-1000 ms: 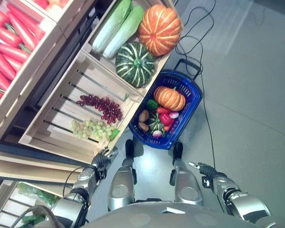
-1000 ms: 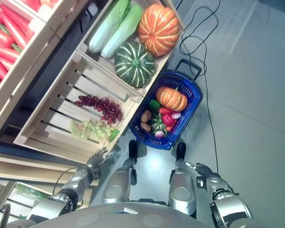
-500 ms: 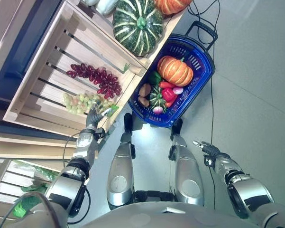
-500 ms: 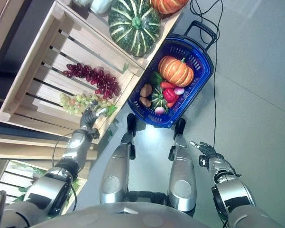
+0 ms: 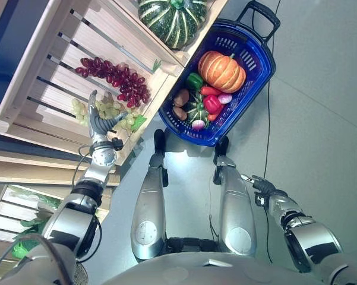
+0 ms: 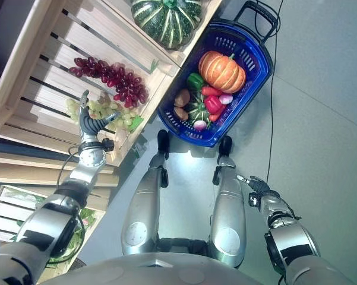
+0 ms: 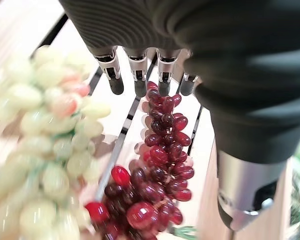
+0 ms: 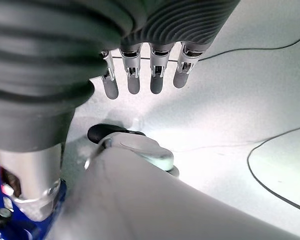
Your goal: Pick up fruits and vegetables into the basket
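Note:
My left hand (image 5: 100, 126) hovers open over a bunch of green grapes (image 5: 110, 111) in a slatted wooden crate (image 5: 41, 77), fingers spread, holding nothing. A bunch of red grapes (image 5: 116, 80) lies just beyond it. In the left wrist view the fingers (image 7: 140, 80) point at the red grapes (image 7: 159, 170), with the green grapes (image 7: 45, 150) alongside. The blue basket (image 5: 256, 65) stands on the floor by the crate, holding an orange pumpkin (image 5: 221, 71), a small green squash (image 5: 197, 111), peppers and potatoes. My right hand (image 5: 258, 184) hangs open low over the floor.
A large striped green pumpkin (image 5: 172, 18) sits in the adjoining crate compartment above the basket. A lower crate with leafy greens (image 5: 18, 237) shows at the bottom left. Grey floor (image 5: 321, 119) spreads to the right.
My left hand has risen over the crate's front edge and now sits above the green grapes. The camera has tilted down, shifting the whole scene upward. The right hand has hardly moved.

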Robot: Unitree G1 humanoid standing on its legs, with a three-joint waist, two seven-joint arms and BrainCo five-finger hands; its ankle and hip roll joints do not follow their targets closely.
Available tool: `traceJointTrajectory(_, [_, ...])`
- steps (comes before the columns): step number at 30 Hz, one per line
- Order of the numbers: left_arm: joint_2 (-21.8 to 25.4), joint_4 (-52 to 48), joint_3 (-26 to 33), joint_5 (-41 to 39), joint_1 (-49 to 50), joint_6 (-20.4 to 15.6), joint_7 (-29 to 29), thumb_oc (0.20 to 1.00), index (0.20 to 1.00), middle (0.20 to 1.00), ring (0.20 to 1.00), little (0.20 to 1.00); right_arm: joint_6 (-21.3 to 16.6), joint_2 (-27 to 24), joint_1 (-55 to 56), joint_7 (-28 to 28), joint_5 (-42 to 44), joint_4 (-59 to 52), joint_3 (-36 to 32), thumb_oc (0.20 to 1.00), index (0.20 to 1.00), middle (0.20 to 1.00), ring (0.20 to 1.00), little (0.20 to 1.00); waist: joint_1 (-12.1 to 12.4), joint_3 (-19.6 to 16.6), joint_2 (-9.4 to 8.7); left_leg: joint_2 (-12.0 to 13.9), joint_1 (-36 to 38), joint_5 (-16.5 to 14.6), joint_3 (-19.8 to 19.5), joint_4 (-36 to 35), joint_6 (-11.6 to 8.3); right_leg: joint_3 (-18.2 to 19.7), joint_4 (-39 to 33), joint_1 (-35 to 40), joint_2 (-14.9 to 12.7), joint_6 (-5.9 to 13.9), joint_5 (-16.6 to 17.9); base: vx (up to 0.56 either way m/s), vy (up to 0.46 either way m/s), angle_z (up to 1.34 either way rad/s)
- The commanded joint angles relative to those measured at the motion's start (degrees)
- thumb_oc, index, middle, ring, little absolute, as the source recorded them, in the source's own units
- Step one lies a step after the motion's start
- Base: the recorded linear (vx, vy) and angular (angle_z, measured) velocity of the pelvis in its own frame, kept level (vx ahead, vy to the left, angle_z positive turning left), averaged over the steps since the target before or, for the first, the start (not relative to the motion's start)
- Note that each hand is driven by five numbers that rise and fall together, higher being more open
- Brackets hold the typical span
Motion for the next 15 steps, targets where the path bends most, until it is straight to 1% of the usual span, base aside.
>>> traceJointTrajectory(1, [4.52, 3.39, -0.67, 8.06, -1.27, 3.07, 4.47, 1.0, 1.0, 1.0, 1.0, 1.0, -0.06, -0.77, 2.33, 0.21, 1.69, -1.64, 2.1, 1.0, 1.0, 1.0, 1.0, 1.0, -0.04, -1.48, -2.87, -1.85, -4.53, -6.89, 1.49, 9.58, 3.67, 1.42, 2.24, -0.7, 1.24, -1.78, -1.06, 0.0, 0.0, 0.0])
traceJointTrajectory(3, [5.91, 5.58, -1.93, 10.86, -2.53, 4.95, 5.68, 1.0, 1.0, 1.0, 1.0, 1.0, 0.1, -1.03, 1.79, 0.42, 1.7, -1.71, 2.76, 1.0, 1.0, 1.0, 1.0, 1.0, -0.39, -1.48, -3.1, -1.58, -5.28, -6.75, 1.71, 9.96, 3.61, 1.69, 2.6, -1.4, 1.5, -2.01, -1.13, -0.01, 0.013, -0.02])
traceJointTrajectory(6, [7.52, 7.25, -3.39, 13.33, -4.23, 7.45, 5.83, 1.0, 1.0, 1.0, 1.0, 1.0, 0.16, -1.36, 1.31, 0.72, 1.76, -1.55, 3.27, 1.0, 1.0, 1.0, 1.0, 1.0, -0.72, -1.48, -3.2, -1.42, -6.02, -6.98, 1.87, 10.65, 3.5, 1.94, 3.14, -2.07, 1.68, -2.17, -1.41, -0.01, 0.022, -0.07])
traceJointTrajectory(7, [8.38, 8.66, -4.02, 15.15, -5.77, 8.97, 5.83, 1.0, 1.0, 1.0, 1.0, 1.0, 0.0, -1.39, 0.79, 0.93, 1.73, -1.26, 3.57, 1.0, 1.0, 1.0, 1.0, 1.0, -0.96, -1.48, -3.19, -1.38, -6.52, -6.73, 1.9, 10.6, 3.45, 1.98, 3.07, -2.56, 1.82, -2.25, -1.23, 0.0, 0.014, -0.07])
traceJointTrajectory(9, [8.9, 9.78, -4.74, 15.45, -6.84, 9.63, 5.73, 1.0, 1.0, 1.0, 1.0, 1.0, -0.07, -1.46, 0.66, 0.97, 1.74, -1.27, 3.91, 1.0, 1.0, 1.0, 1.0, 1.0, -1.2, -1.48, -3.21, -1.38, -6.61, -6.87, 1.97, 10.66, 3.43, 2.09, 3.11, -2.69, 1.85, -2.3, -1.41, 0.0, 0.009, -0.02])
traceJointTrajectory(13, [9.45, 12.96, -6.81, 17.92, -8.88, 12.36, 3.63, 1.0, 1.0, 1.0, 1.0, 1.0, 0.1, -1.47, -0.07, 0.64, 2.12, -1.49, 4.61, 1.0, 1.0, 1.0, 1.0, 1.0, -1.62, -1.48, -3.22, -1.47, -7.21, -6.71, 2.08, 10.64, 3.41, 1.92, 2.85, -3.2, 1.88, -2.42, -1.26, -0.01, 0.003, -0.02])
traceJointTrajectory(14, [9.54, 13.68, -7.64, 18.38, -9.0, 13.67, 2.63, 1.0, 1.0, 1.0, 1.0, 1.0, 0.17, -1.48, -0.3, 0.59, 2.09, -1.51, 4.67, 1.0, 1.0, 1.0, 1.0, 1.0, -1.72, -1.48, -3.17, -1.44, -7.45, -6.62, 2.11, 10.73, 3.36, 1.95, 2.92, -3.42, 1.9, -2.41, -1.19, 0.0, 0.0, 0.0])
traceJointTrajectory(15, [9.51, 14.47, -8.28, 18.45, -9.15, 14.14, 1.64, 1.0, 1.0, 1.0, 1.0, 1.0, 0.37, -1.52, -0.52, 0.48, 2.14, -1.71, 4.84, 1.0, 1.0, 1.0, 1.0, 1.0, -1.83, -1.48, -3.12, -1.46, -7.61, -6.53, 2.05, 10.76, 3.3, 1.97, 2.93, -3.56, 1.93, -2.45, -1.13, -0.01, 0.018, -0.03])
